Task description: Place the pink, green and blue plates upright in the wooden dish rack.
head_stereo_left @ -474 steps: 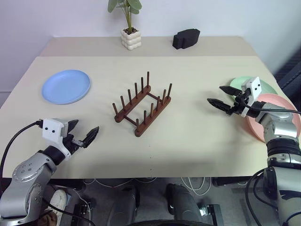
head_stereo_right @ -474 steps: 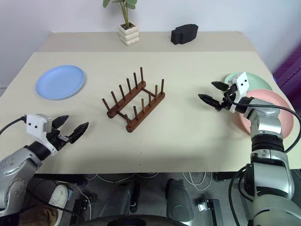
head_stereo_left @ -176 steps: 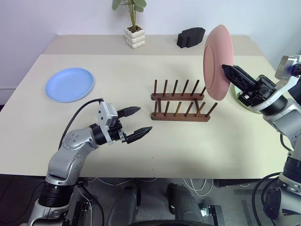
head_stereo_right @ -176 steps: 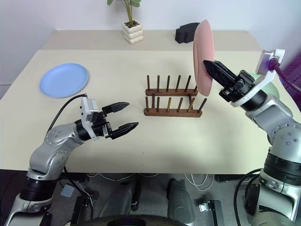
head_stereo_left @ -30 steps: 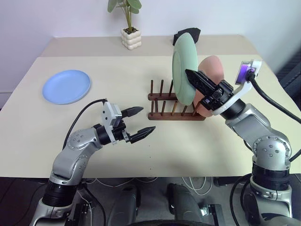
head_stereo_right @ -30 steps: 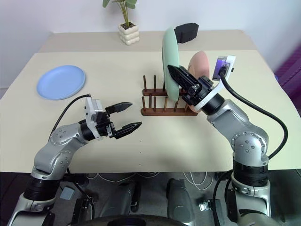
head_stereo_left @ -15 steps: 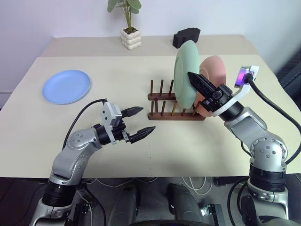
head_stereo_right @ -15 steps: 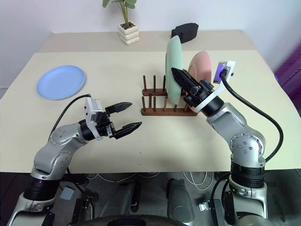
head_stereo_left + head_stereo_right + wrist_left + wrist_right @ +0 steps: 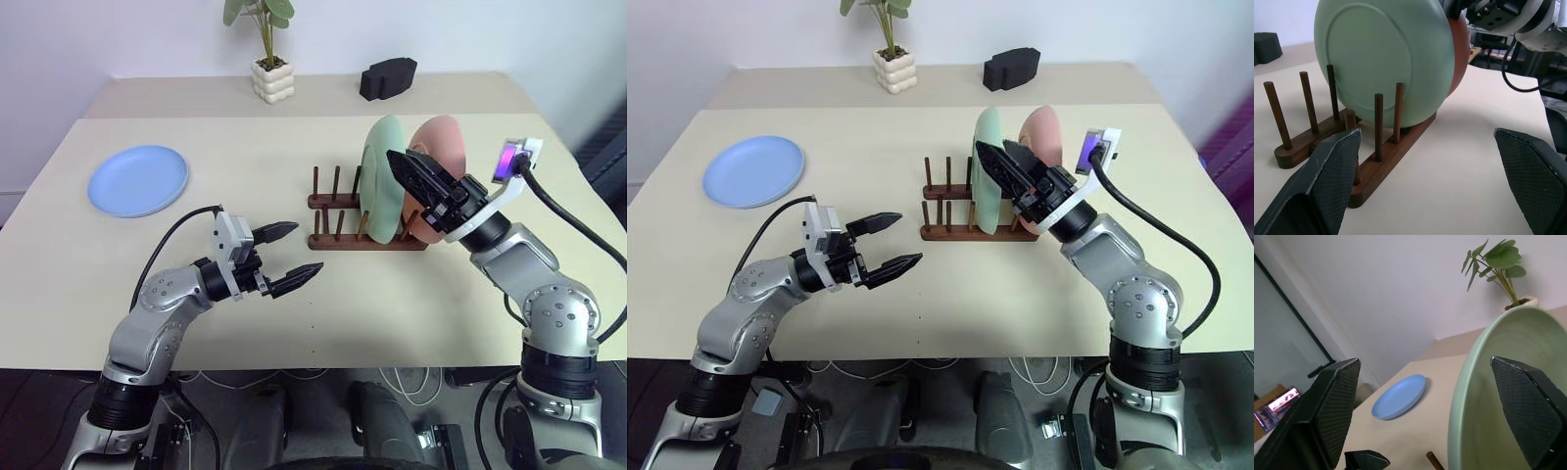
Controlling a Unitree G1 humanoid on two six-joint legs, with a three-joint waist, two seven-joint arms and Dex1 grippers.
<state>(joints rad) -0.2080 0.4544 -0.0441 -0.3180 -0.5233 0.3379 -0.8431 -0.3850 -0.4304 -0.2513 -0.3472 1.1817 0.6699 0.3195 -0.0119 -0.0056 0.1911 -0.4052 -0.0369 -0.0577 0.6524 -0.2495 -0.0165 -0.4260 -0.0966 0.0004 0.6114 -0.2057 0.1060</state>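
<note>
Left eye view: pale beige desk (image 9: 294, 333), white wall behind it. The wooden dish rack (image 9: 364, 213) sits right of the desk's centre. The green plate (image 9: 380, 179) stands upright between its pegs, the pink plate (image 9: 438, 157) upright just behind it at the rack's right end. The blue plate (image 9: 138, 180) lies flat near the desk's left edge, well apart from the rack. Potted plant (image 9: 270, 59) and a black object (image 9: 388, 78) stand along the far edge.

Right eye view: right claw (image 9: 1004, 163) spread wide astride the green plate's rim, fingers not pressing it, released. Left claw (image 9: 886, 243) released, fingers splayed, hovering over bare desk left of the rack.

Left wrist view: green plate seated in the rack's slots, its back facing the camera; pink plate's edge shows behind.

Right wrist view: green plate's rim between the two fingers (image 9: 1332, 401). Blue plate beyond on the desk, plant by the wall, dark glass at the room's side.
</note>
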